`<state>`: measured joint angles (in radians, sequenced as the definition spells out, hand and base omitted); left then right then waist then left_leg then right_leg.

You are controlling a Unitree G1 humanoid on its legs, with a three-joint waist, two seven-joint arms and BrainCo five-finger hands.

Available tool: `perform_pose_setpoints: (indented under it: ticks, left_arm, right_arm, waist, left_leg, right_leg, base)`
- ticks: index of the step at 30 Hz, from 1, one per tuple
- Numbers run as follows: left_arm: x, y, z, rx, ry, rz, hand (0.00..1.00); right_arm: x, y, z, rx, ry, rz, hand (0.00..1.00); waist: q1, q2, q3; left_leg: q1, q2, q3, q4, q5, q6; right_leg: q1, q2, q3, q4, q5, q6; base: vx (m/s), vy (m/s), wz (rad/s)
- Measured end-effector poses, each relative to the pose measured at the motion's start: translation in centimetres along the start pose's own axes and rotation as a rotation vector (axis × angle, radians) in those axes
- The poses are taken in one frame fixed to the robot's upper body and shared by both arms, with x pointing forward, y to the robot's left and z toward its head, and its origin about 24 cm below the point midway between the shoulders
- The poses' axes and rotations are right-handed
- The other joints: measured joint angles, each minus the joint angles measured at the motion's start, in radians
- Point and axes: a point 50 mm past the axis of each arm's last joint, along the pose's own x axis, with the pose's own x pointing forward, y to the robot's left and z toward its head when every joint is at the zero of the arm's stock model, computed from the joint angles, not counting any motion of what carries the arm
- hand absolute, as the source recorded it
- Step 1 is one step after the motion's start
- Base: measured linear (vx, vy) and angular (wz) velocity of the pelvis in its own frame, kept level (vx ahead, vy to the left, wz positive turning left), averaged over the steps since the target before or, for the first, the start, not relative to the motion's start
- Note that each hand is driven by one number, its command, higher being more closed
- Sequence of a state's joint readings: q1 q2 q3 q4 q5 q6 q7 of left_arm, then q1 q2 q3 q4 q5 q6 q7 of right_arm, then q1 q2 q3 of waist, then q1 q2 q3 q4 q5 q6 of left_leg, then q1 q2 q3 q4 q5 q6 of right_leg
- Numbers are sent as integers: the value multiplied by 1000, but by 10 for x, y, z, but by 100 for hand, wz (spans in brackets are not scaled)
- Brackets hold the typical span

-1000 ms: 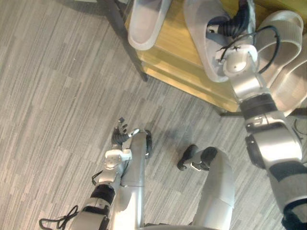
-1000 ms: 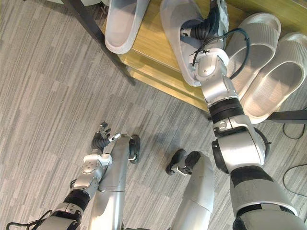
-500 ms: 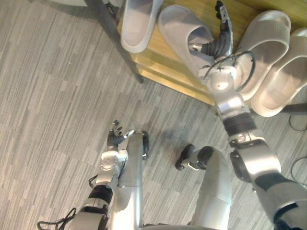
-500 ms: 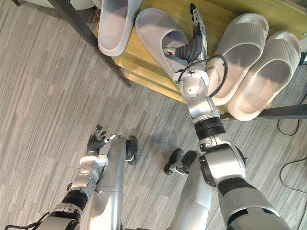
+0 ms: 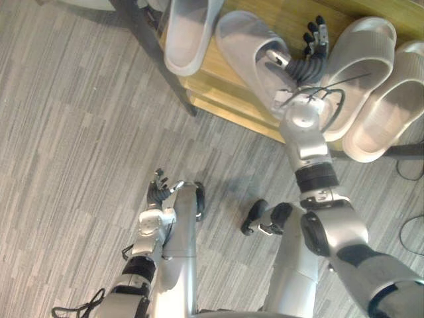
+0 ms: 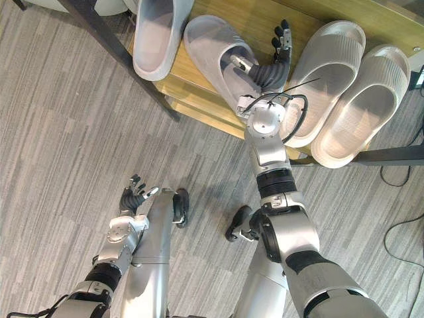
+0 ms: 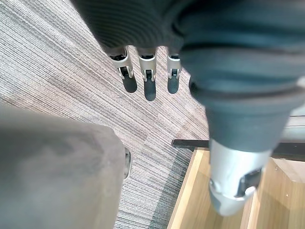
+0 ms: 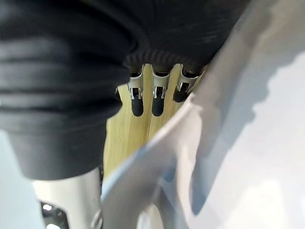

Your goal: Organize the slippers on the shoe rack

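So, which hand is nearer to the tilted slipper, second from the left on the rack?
Right. The right hand is at the tilted slipper, its thumb over the slipper's opening. The left hand hangs low above the floor, far from it.

Four pale grey slippers (image 6: 154,36) soles-down on wooden shoe rack (image 6: 199,93); second skewed.

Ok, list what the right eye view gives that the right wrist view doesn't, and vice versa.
The eye view adds the leftmost grey slipper, two beige slippers and the left hand, open over the carpet. The wrist view adds a close look along straight fingertips. Both share the right hand, the tilted grey slipper beside it and the wooden shoe rack.
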<state>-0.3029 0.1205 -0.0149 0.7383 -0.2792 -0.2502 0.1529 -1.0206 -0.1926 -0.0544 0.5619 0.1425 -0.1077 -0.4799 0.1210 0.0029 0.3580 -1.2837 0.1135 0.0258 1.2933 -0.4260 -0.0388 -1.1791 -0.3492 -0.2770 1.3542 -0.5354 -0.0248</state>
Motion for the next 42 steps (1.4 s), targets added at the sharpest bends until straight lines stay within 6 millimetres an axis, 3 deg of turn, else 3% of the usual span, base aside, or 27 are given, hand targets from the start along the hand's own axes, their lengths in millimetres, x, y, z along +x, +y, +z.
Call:
perform_pose_setpoints:
  ticks: [15,27,37,38,42]
  left_arm:
    - [0,1,-3,-22,24,19,0]
    - [0,1,-3,-24,24,20,0]
    - [0,2,-2,-47,20,27,0]
    - [0,2,-2,-51,20,28,0]
    - [1,2,0,-60,9,27,0]
  right_arm:
    - [1,-4,8,37,-31,-18,0]
    - [-2,5,7,-261,-92,30,0]
    - [0,11,-1,-399,-77,74,0]
    - [1,14,-1,-409,-74,81,100]
    - [8,19,5,-463,-101,108,100]
  waist:
    - [0,-1,1]
    - [-1,-3,2]
    - [1,-13,8]
    - [1,-13,9]
    - [3,-13,11]
  left_leg:
    - [11,1,-5,-22,4,-7]
    - [15,2,-7,-24,4,-7]
    - [21,2,-6,-32,4,-7]
    - [20,2,-7,-32,4,-7]
    - [10,0,-16,-32,5,-9]
  right_leg:
    - [15,5,-11,-20,0,0]
    - [24,6,-16,-26,0,0]
    - [30,6,-18,-34,1,1]
    - [30,6,-19,-35,1,1]
    - [30,5,-29,-37,1,1]
  base:
    - [22,-2,0]
    - [0,0,0]
    - [0,0,0]
    - [0,0,0]
    - [0,0,2]
